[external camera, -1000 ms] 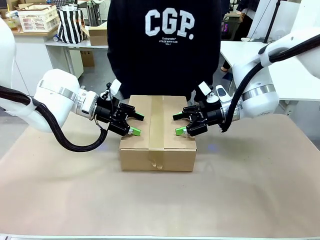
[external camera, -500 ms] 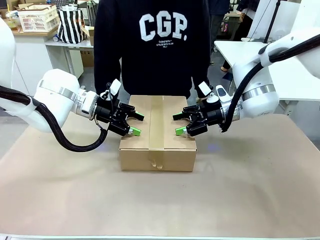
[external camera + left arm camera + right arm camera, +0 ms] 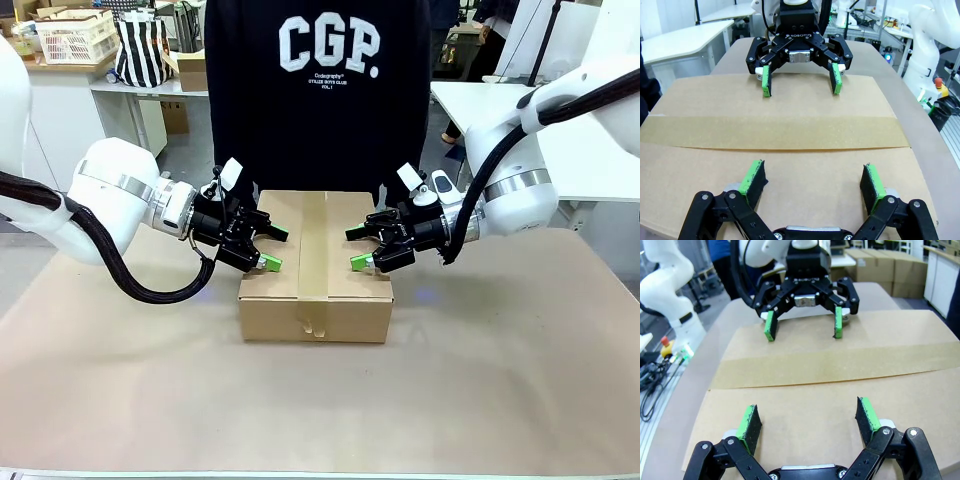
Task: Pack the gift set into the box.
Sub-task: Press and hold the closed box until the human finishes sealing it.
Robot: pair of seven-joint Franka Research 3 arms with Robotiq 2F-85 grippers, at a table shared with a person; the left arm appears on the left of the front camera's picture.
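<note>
The box (image 3: 315, 275) is a plain brown carton in the middle of the table, its top flaps shut and sealed with a strip of brown tape (image 3: 770, 134) along the seam. My left gripper (image 3: 272, 248) hovers open over the box's left half, nothing between its green pads. Facing it over the right half, my right gripper (image 3: 356, 250) is open and empty too. In the left wrist view my left gripper (image 3: 812, 182) sits just above the cardboard with the right gripper (image 3: 801, 82) beyond the tape. The right wrist view mirrors this: right gripper (image 3: 807, 422), left gripper (image 3: 804, 325). The gift set is out of view.
A person in a dark printed sweatshirt (image 3: 325, 90) stands close behind the box at the far edge. Brown paper (image 3: 320, 400) covers the table, bare in front and at both sides. Shelves with a basket (image 3: 75, 35) stand at the far left.
Both grippers and the box have stayed still. The person behind the box has shifted a little from side to side.
</note>
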